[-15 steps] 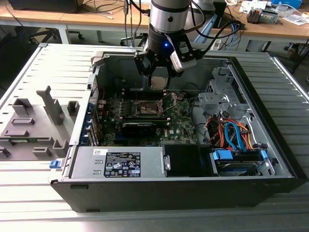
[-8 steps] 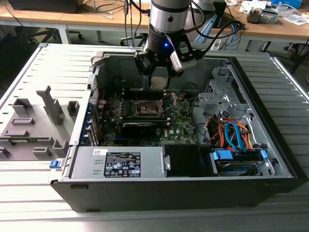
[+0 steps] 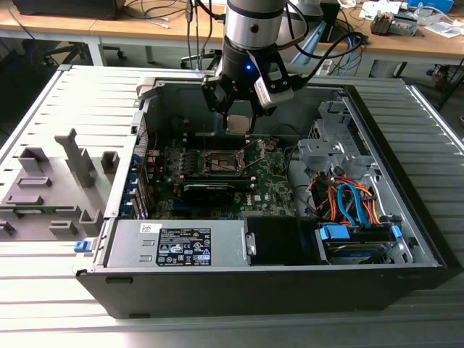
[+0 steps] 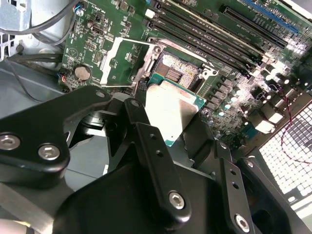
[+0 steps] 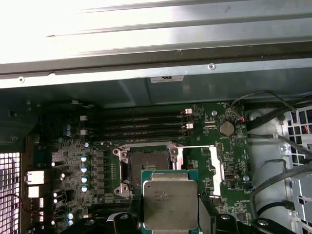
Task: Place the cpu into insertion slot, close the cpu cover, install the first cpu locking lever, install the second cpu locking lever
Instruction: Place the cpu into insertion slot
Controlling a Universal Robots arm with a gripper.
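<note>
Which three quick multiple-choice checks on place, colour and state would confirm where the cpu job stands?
1. The insertion slot is: A filled; B empty, the cpu cover swung open; C covered.
2. The cpu is: A in the slot; B on the table; C between the fingers, above the circuit board.
3. The circuit board is: A blue; B green; C red.
Answers: B, bare contacts show in the slot; C, the fingers clamp its edges; B, green shows around the slot.
</note>
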